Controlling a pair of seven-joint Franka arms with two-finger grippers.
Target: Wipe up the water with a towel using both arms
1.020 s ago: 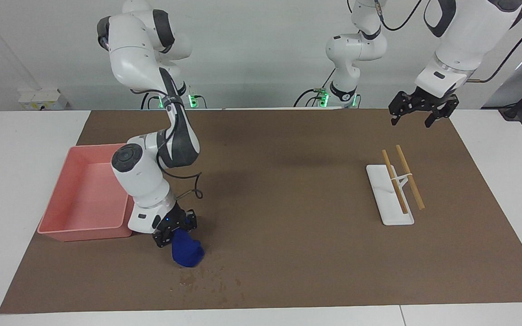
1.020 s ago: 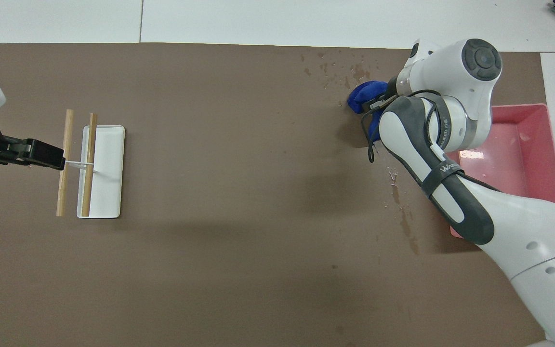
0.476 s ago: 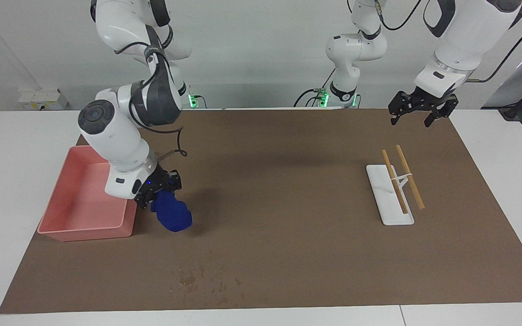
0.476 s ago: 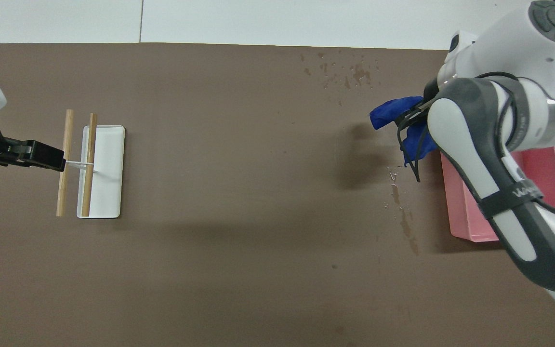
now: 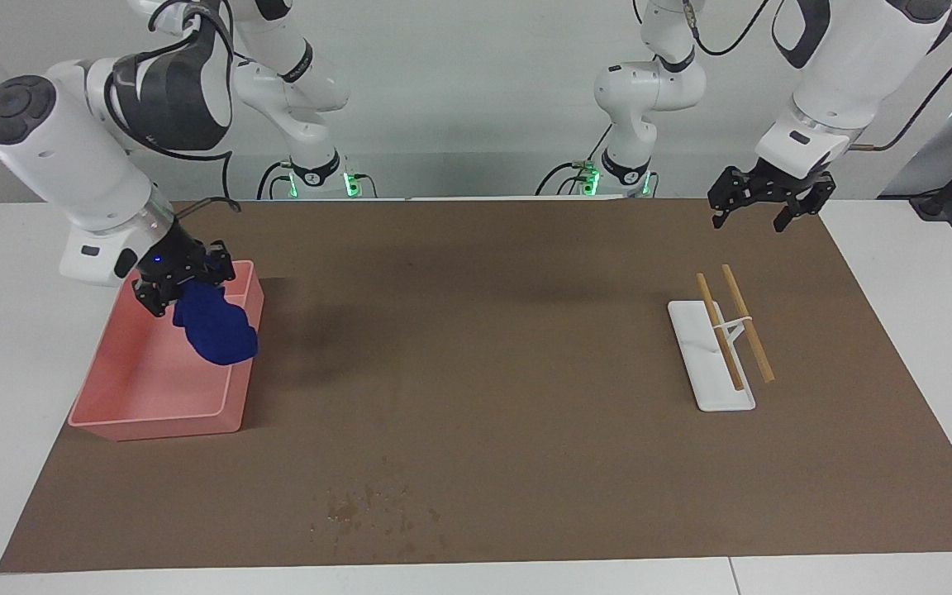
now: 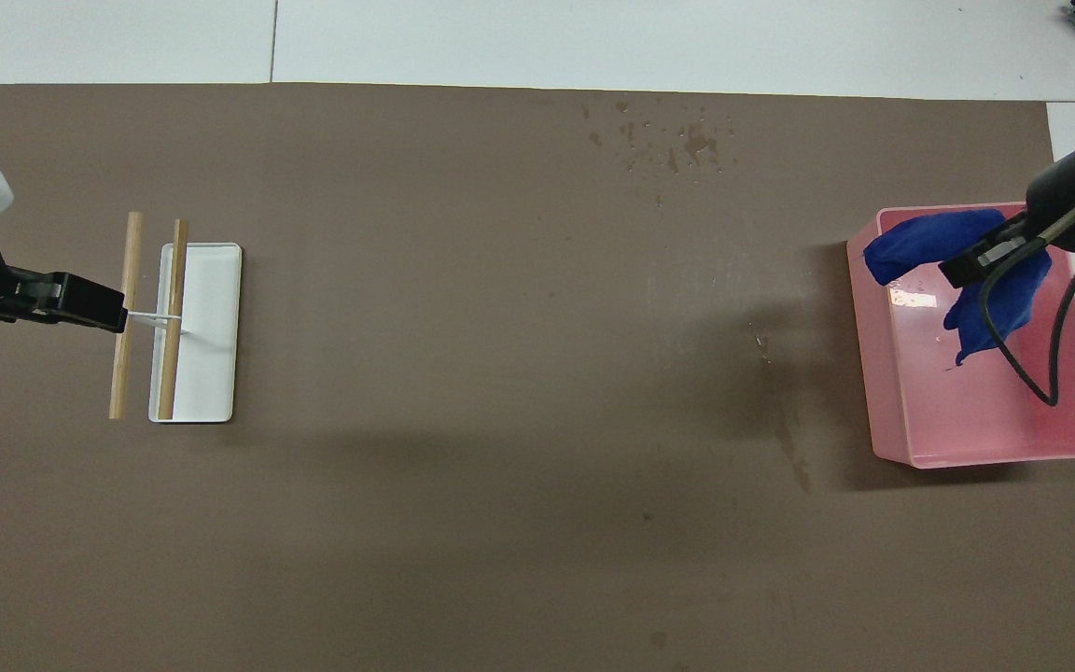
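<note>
The deep-blue towel point(image 5: 216, 330) hangs from my right gripper point(image 5: 183, 285), which is shut on it and holds it in the air over the pink tray point(image 5: 112, 397). In the overhead view the towel point(image 6: 920, 245) and right gripper point(image 6: 981, 257) are over the part of the tray point(image 6: 976, 457) farthest from the robots. Water spots point(image 5: 368, 504) lie on the brown mat near its edge farthest from the robots; they also show in the overhead view point(image 6: 677, 145). My left gripper point(image 5: 761, 213) waits, open and empty, raised over the mat by the white stand.
A white flat stand point(image 5: 707, 388) with two wooden sticks point(image 5: 744, 322) sits toward the left arm's end; it shows in the overhead view point(image 6: 211, 373) with the left gripper point(image 6: 80, 303) beside it. A faint wet streak point(image 6: 785, 429) marks the mat beside the tray.
My right gripper has lifted the towel off the mat by the water spots and carried it toward the robots and over the pink tray. The left arm has not moved.
</note>
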